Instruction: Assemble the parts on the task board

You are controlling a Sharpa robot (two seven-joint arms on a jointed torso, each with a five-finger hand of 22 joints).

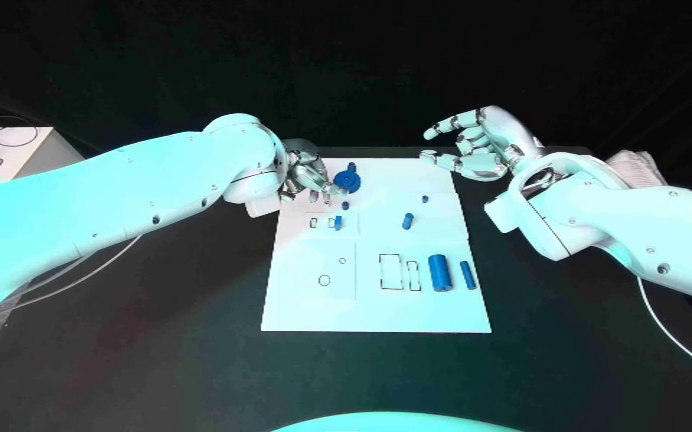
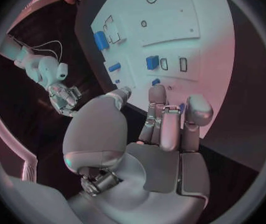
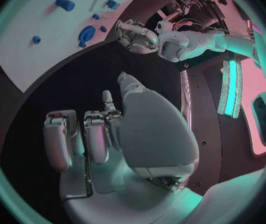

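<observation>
The white task board lies mid-table. A blue gear-shaped part stands at its far left corner, also seen as the gear. My left hand hovers beside that gear, fingertips close to it, nothing held between thumb and fingers. A fat blue cylinder and a slim one lie on the board's near right. Small blue pieces sit at the middle: one, another. My right hand floats off the board's far right corner, fingers loosely apart, holding nothing.
Outlined slots and a small ring mark show on the board's near half. Black table surrounds the board. A white object stands at the far left edge.
</observation>
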